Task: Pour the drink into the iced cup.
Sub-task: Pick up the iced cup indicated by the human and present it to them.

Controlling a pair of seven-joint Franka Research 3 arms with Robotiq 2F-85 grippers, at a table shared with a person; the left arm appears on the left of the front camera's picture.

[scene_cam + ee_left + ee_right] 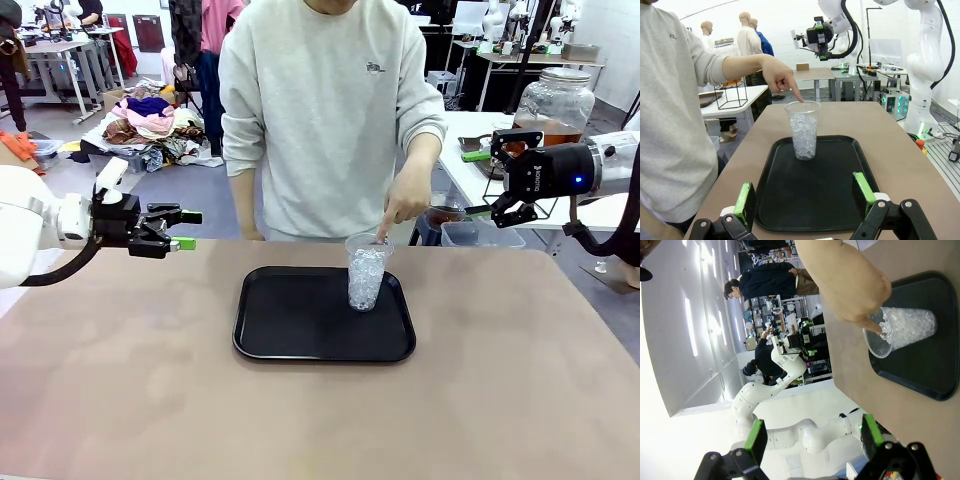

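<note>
The iced cup (366, 273) (804, 130) (902, 330), clear plastic and full of ice, stands upright on the far part of a black tray (290, 340) (790, 200) (935, 375). A person's hand (405, 205) (780, 75) (855, 285) points a finger down at its rim. The drink (562, 133) shows as amber liquid low in a glass dispenser jar (555, 100) on a side table at the far right. My left gripper (188, 230) (805, 195) hovers open, left of the tray. My right gripper (480, 183) (812, 437) hangs open off the table's far right corner, in front of the jar.
The brown table (150, 400) is bare around the tray. A white side table (470, 170) with a wire stand lies behind the right gripper. A bin (470, 233) sits below it. The person stands at the far edge.
</note>
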